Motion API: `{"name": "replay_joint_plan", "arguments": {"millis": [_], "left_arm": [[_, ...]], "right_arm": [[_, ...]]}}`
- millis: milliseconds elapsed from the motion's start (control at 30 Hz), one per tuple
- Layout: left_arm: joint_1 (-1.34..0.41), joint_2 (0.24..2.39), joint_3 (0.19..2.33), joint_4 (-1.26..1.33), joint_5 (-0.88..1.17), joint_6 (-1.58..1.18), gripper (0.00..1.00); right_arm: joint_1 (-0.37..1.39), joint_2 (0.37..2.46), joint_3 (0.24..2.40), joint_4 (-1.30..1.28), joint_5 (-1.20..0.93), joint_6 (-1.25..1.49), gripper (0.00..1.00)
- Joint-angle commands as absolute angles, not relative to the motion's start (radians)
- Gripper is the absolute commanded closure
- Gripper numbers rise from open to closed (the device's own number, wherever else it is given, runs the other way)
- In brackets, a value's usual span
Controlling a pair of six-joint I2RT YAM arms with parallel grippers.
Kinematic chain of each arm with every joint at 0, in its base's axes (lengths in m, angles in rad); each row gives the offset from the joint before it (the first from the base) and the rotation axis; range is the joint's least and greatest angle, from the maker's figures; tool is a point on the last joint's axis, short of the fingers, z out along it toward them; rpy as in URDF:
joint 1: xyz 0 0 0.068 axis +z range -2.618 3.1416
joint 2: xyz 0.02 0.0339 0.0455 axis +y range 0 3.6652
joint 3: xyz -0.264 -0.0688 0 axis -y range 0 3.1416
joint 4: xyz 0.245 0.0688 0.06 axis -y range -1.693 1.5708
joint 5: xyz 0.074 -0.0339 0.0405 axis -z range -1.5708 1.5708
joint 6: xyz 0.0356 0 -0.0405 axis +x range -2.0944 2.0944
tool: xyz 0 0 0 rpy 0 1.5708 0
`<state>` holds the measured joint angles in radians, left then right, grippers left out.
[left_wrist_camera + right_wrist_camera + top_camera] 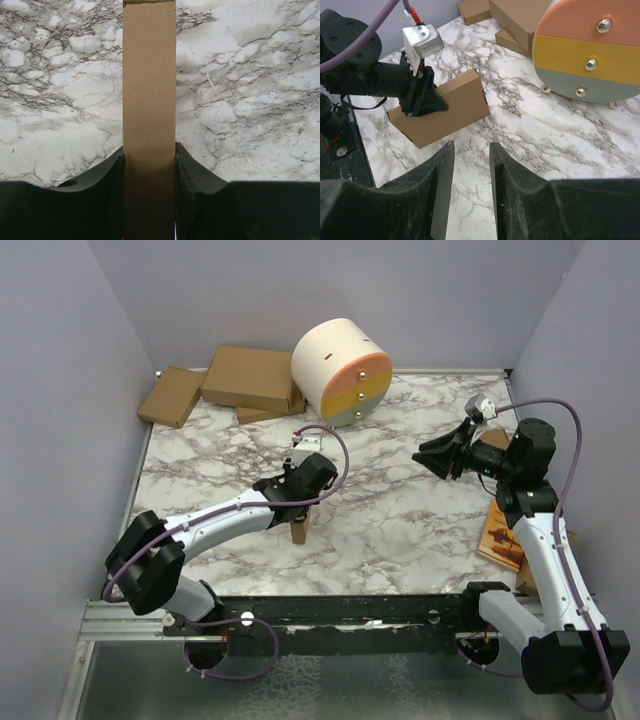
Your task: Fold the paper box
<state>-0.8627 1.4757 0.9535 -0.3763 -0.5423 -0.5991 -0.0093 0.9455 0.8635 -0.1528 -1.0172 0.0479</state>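
Top external view hid most of the paper box (pixel 298 533) under the left gripper (pixel 300 512), which clamped its narrow, matte brown cardboard edge near the middle of the marbled table (pixel 400 540). Farther right, the right gripper (pixel 428 458) hung with black fingers parted, empty.

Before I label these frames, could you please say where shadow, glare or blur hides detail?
Top external: evenly lit, sharp, soft shadows. Left wrist: the thin brown cardboard box darkens into shadow between the black fingers. Right wrist: glints on the metal knobs of the round pastel drawer cabinet; no blur.
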Motion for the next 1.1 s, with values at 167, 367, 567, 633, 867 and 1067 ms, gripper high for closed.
{"name": "replay_joint_plan", "arguments": {"millis": [167,367,567,633,867,1067], "left_arm": [[-0.797,1.455,0.768,-0.425,-0.328,-0.589,1.0],[-0.679,1.261,0.853,-0.417,-0.185,-0.569,1.0],[-0.46,1.132,0.913,-0.334,0.213,-0.606,1.0],[-0.429,1.149,0.955,-0.397,0.246,-0.61,1.0],[-0.438,1.281,1.222,-0.804,-0.155,-0.528,1.0],[-0.593,1.445,1.404,-1.027,-0.5,-0.517,1.0]], "right_arm": [[-0.036,0.916,0.812,-0.059,-1.06,0.075,0.64],[-0.061,0.891,0.759,0.002,-1.084,0.088,0.62],[-0.127,0.852,0.668,0.127,-1.125,0.155,0.6],[-0.163,0.839,0.633,0.184,-1.151,0.193,0.6],[-0.222,0.812,0.595,0.239,-1.164,0.198,0.6],[-0.224,0.809,0.614,0.256,-1.139,0.22,0.6]]}}
